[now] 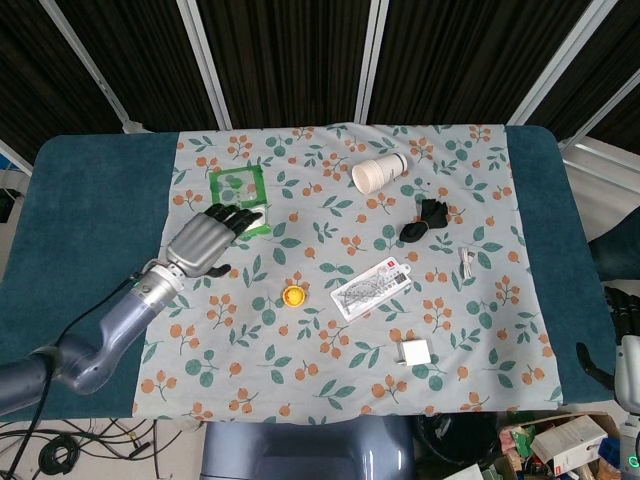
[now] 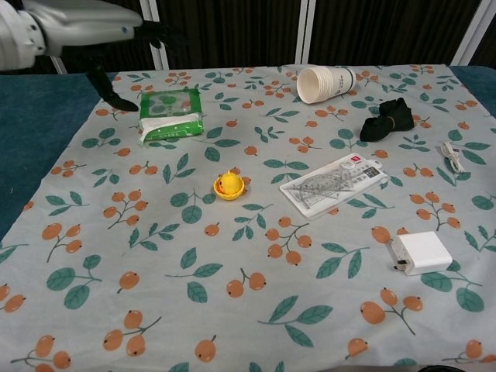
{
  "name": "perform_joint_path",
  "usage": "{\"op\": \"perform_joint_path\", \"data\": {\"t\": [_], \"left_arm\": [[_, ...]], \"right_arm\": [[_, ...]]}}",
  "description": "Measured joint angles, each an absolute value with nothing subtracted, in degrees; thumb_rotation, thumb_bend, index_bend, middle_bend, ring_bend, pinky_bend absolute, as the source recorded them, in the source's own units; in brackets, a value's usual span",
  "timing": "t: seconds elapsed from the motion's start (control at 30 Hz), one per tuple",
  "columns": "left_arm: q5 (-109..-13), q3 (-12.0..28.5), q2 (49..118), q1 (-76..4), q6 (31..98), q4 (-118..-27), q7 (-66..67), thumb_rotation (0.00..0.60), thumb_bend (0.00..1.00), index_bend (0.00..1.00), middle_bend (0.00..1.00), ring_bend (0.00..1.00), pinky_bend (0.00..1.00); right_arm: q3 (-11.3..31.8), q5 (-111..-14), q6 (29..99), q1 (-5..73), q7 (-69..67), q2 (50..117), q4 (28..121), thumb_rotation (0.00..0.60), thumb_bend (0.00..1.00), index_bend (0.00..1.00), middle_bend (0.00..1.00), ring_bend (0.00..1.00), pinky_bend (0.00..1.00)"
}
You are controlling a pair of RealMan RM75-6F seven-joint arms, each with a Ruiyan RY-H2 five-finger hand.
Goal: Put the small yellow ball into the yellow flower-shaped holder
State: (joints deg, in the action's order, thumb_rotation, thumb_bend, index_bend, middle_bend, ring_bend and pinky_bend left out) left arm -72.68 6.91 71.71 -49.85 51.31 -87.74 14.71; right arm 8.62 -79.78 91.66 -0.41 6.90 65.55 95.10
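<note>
The small yellow ball (image 2: 229, 182) sits inside the yellow flower-shaped holder (image 2: 230, 190) on the floral cloth; from the head view the holder (image 1: 293, 296) shows near the cloth's middle. My left hand (image 1: 208, 240) is raised well to the left of the holder, fingers spread, holding nothing. In the chest view the left hand (image 2: 93, 31) fills the top left corner, above the green packet. My right hand (image 1: 622, 315) is only partly seen at the right edge of the head view, off the table, and its state is unclear.
A green tissue packet (image 2: 169, 116) lies at the back left, a tipped paper cup (image 2: 324, 83) at the back. A black cloth (image 2: 386, 120), a cable (image 2: 452, 157), a plastic ruler pack (image 2: 333, 182) and a white charger (image 2: 420, 252) lie to the right.
</note>
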Motion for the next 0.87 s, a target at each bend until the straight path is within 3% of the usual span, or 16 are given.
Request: {"op": "perform_joint_path", "data": {"t": [0.2, 0.4, 0.6, 0.87], "left_arm": [[-74.30, 4.85, 62.95, -41.77, 60.75, -93.16, 13.65, 0.600, 0.20, 0.07, 0.11, 0.08, 0.14], [-76.18, 2.48, 59.03, -32.73, 70.65, -93.80, 8.30, 0.600, 0.19, 0.07, 0.09, 0.04, 0.09], [-78.47, -0.59, 58.42, -24.70, 77.37, -89.66, 2.71, 0.600, 0.18, 0.07, 0.09, 0.03, 0.06], [-81.32, -1.56, 61.29, -18.48, 84.87, -83.78, -3.66, 0.600, 0.18, 0.07, 0.09, 0.01, 0.05]], "right_arm": [[8.58, -80.08, 91.50, -0.09, 7.54, 65.93, 95.22, 0.600, 0.23, 0.11, 0.11, 0.10, 0.19], [8.57, -80.23, 91.09, 0.29, 7.76, 66.21, 95.05, 0.600, 0.23, 0.11, 0.11, 0.10, 0.19], [8.52, -80.57, 90.91, 0.59, 7.91, 66.47, 94.96, 0.600, 0.23, 0.11, 0.11, 0.10, 0.19], [8.54, -80.72, 90.91, 0.68, 7.63, 66.45, 94.57, 0.600, 0.23, 0.11, 0.11, 0.10, 0.19]]}}
